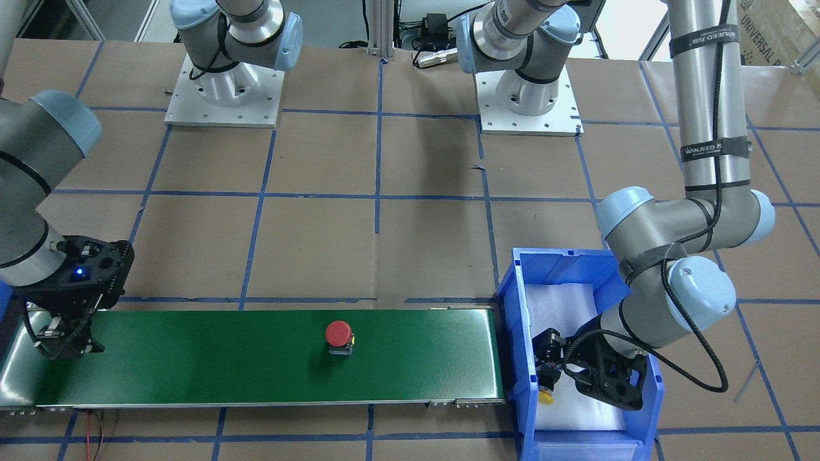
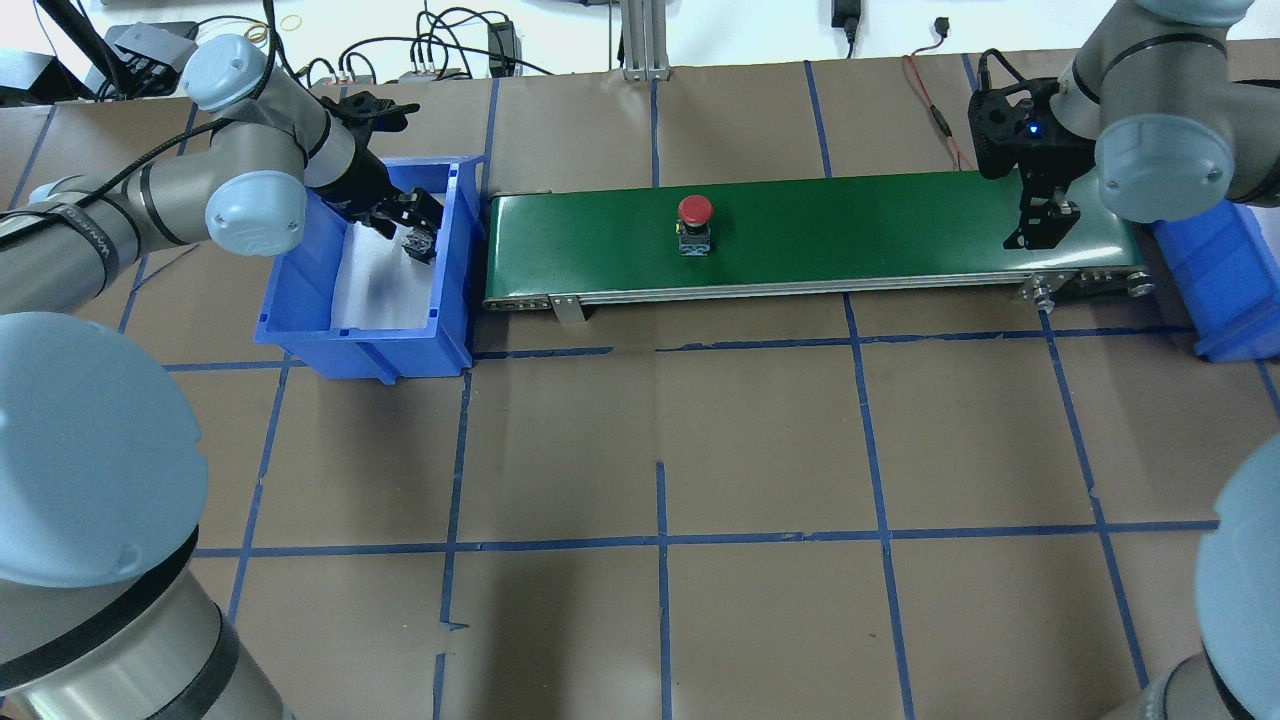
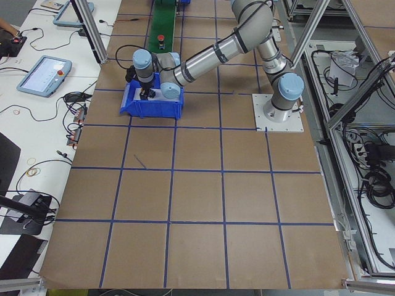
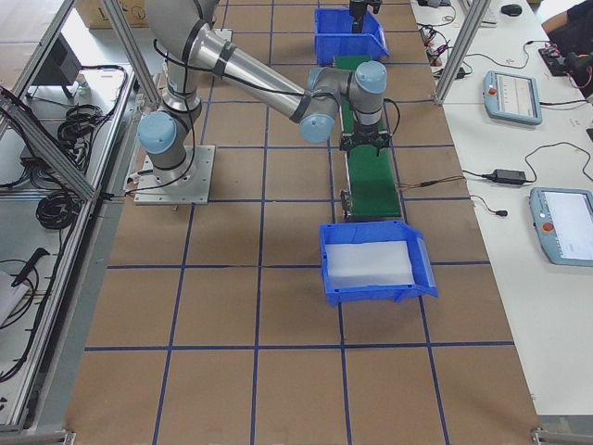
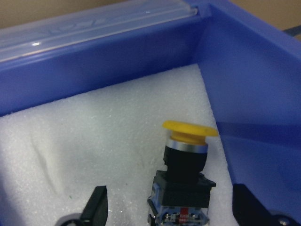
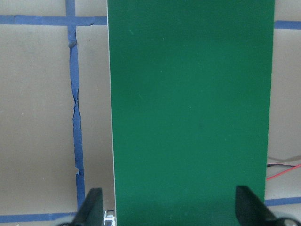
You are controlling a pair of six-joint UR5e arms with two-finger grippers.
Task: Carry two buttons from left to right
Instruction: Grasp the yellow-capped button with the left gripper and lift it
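Yellow button (image 5: 184, 181) lies between my left claw's (image 5: 170, 200) released fingers (image 5: 98, 205), cap (image 5: 190, 129) pointing away, inside the blue bin (image 5: 249, 70).

One button on the belt, one in the bin.
The red button (image 1: 338, 334), a round mushroom cap on a dark switch body, stands upright about midway along the green conveyor belt (image 1: 192, 358). The yellow button (image 5: 188, 165), with a yellow cap, silver collar and black-grey body, rests on the white foam (image 5: 94, 141) inside the blue bin (image 1: 512, 320), near a side wall; its exact tilt is unclear.
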